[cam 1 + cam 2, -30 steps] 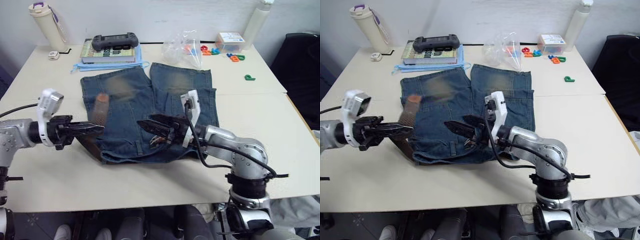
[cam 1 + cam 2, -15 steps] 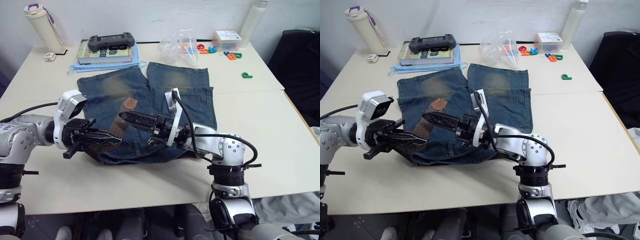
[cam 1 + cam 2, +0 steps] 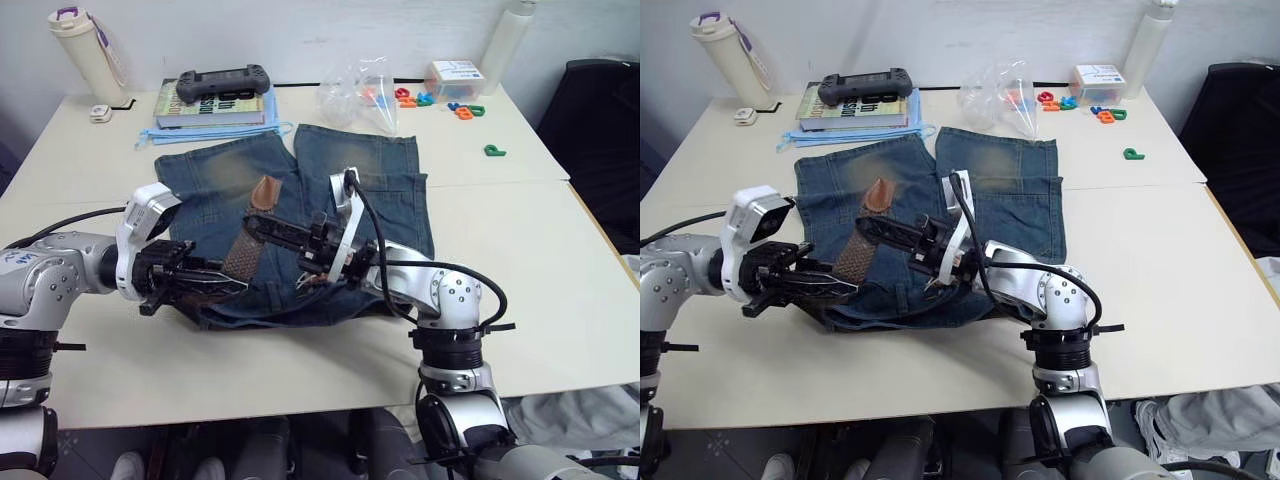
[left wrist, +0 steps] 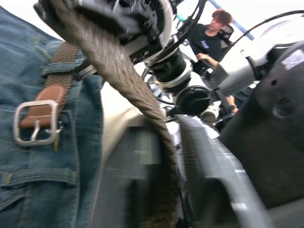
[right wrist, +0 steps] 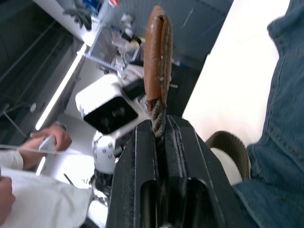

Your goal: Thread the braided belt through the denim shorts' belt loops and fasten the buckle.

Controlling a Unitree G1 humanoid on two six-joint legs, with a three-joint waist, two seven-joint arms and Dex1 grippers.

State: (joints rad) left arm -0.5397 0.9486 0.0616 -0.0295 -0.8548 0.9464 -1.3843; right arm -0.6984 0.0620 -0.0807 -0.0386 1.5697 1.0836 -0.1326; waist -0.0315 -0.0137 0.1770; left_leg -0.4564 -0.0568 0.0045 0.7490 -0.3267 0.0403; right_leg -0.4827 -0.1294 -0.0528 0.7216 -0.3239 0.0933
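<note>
Left eye view shows the denim shorts (image 3: 300, 215) spread flat on the table (image 3: 520, 270), waistband toward the robot, with the braided belt (image 3: 243, 255) lifted off them between the two arms. The right gripper (image 3: 262, 227) pinches the strap just below its tan leather end (image 3: 264, 192), which stands up above the black fingers (image 3: 285, 232). From there the woven strap slopes down toward the robot's left into the left gripper (image 3: 232, 287), whose fingers press together on it low over the waistband edge.

Right wrist view shows the pinch plainly: the leather end (image 5: 156, 52) rises upright out of the narrow slot between the two fingers (image 5: 133, 180), and a curl of the strap lies on the table just beside the denim. A person's hand and white sleeve sit at the edge of that picture.

Left wrist view adds what the head cameras do not resolve: the buckle (image 4: 35, 123), a dull metal frame on a brown tab, lies flat on the denim, with the strap beyond it passing under one of the belt loops (image 4: 61, 70). The strap in that gripper runs away diagonally toward the right arm; the fingers themselves are blurred, and a seated person shows far behind.

How many loops the belt already passes through cannot be made out. At the far side of the table stand a bottle (image 3: 85, 50), a book (image 3: 210, 103) with a game controller (image 3: 222, 80) on top, a clear bag (image 3: 362, 92) and coloured toy pieces (image 3: 440, 100).
</note>
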